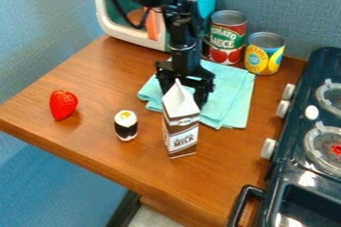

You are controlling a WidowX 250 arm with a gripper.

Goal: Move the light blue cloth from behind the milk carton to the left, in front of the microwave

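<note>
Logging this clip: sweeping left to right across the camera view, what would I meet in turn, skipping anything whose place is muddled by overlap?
Strawberry, sushi roll, brown-and-white carton, red-labelled can, yellow-labelled can, stove burners.

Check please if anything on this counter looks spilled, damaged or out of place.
Nothing stands out: the milk carton, sushi roll and both cans stand upright, with no visible spill or damage. Only the cloth's folded layers lie slightly uneven, partly hidden behind the gripper.

A milk carton (pixel 181 134) is near a sushi roll (pixel 126 125). Two cans (pixel 227 37) stand by a turquoise cloth (pixel 230 96).
</note>
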